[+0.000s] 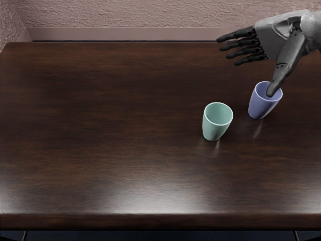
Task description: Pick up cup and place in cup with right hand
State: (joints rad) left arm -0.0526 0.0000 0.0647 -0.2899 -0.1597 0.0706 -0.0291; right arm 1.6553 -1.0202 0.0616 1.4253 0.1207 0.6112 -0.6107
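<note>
- You have two cups on the dark wooden surface (100, 125): a green cup (213, 129) and a purple cup (259, 107), both in the right half of your view.
- The green cup stands upright on its narrower base, its long axis vertical and its round mouth facing up, so you can see down inside it.
- The purple cup stands the same way, mouth up and base down, its long axis roughly parallel to the green one's.
- You see the two cups apart but near each other, the purple one farther right and a little farther back, the green one closer to the front edge.
- Your right robot hand (275, 41) comes in from the right edge, behind the cups, open and holding nothing; its four dark fingers (239, 44) are spread and reach left.
- Its thumb (281, 73) points down toward you, and the tip overlaps the mouth of the purple cup; you cannot tell from this view whether it touches the rim or hangs above it.
- From the palm, you find the purple cup just on the front side, beneath the thumb in the picture, while the green cup lies farther to the left and front, clear of the hand.
- Behind the surface you have a rough, pinkish wall (125, 14).
</note>
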